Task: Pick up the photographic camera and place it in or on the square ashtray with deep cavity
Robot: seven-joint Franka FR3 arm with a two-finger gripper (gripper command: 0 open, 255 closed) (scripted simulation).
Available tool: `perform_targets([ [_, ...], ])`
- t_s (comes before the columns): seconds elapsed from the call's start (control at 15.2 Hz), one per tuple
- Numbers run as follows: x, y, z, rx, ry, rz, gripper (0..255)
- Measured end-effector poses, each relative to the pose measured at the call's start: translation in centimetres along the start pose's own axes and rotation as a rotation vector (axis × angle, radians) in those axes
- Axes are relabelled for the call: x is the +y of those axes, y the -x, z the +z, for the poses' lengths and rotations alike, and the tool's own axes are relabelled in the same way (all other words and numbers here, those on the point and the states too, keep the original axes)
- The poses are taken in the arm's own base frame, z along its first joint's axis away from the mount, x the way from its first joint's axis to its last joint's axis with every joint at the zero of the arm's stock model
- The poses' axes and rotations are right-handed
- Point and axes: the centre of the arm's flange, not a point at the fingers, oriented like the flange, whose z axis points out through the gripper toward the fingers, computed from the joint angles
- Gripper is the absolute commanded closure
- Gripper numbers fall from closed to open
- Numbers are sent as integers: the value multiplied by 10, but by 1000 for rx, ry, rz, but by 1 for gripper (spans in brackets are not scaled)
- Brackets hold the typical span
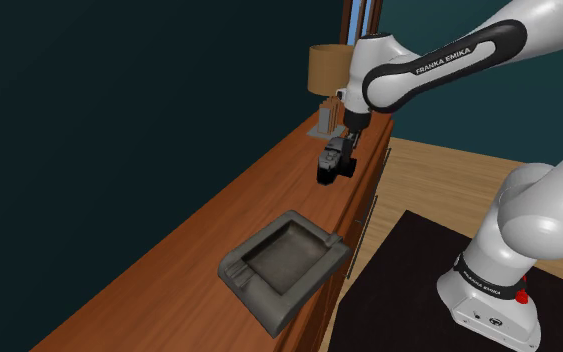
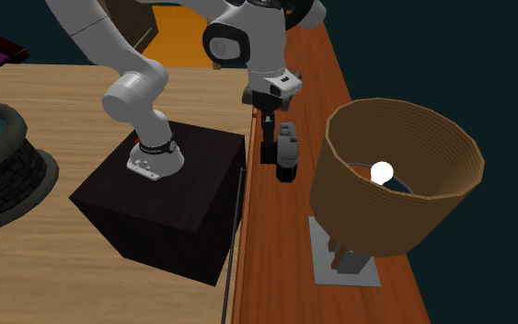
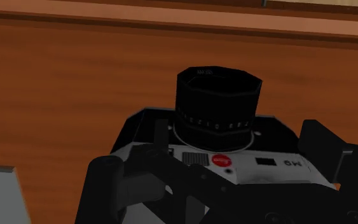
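Observation:
A black and silver photographic camera [image 1: 333, 163] with a round black lens [image 3: 217, 107] is under my gripper [image 1: 339, 150], which is open and not yet holding it. It shows against the long wooden top [image 1: 199, 240], near the top's front edge; I cannot tell whether it touches the wood. From the second exterior view the camera [image 2: 287, 149] is under my gripper [image 2: 278, 145], between the arm and the lamp. My fingers [image 3: 110, 184] are apart over the body in the wrist view. The grey square ashtray [image 1: 285, 264] with a deep cavity lies further along the top, toward the shoulder view's lower left.
A lamp with a ribbed brown shade [image 2: 399, 175] on a grey base [image 2: 344, 262] stands on the top just beyond the camera. A dark teal wall [image 1: 119, 120] runs along the back. The dark stand [image 2: 169, 198] sits on the wooden floor beside the cabinet.

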Motion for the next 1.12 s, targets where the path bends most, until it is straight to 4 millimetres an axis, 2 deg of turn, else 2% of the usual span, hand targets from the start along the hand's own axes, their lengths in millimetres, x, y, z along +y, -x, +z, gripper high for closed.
perform_targets([
  [0.46, 3, -3, 40, 3, 1, -10, 0],
  [0.86, 3, -3, 43, 4, 2, -10, 0],
  [0.92, 3, -3, 43, 4, 2, -10, 255],
  [1.12, 4, -3, 43, 4, 2, -9, 255],
])
